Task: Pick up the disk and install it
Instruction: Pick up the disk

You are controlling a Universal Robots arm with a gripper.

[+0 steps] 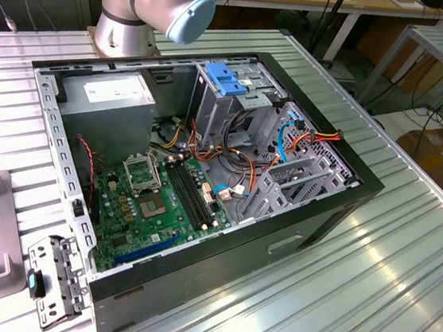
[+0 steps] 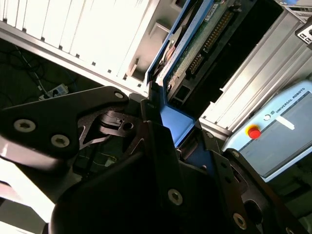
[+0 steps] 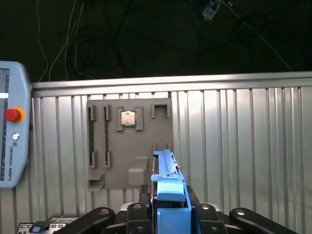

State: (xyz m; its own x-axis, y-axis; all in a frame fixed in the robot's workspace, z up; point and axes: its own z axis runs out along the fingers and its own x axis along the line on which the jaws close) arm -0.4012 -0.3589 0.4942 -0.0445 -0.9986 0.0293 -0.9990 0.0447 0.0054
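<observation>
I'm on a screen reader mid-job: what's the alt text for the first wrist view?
The tool grips the disk edge-on by its blue carrier, over a ribbed metal table. Beyond it lies a grey fixture plate with a processor chip seated in it, and a teach pendant sits off to one side.

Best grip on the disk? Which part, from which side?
Grip the blue end tab, coming in end-on. The disk is thin and flat, so the claw can pinch across its two broad faces, as it appears to now.
</observation>
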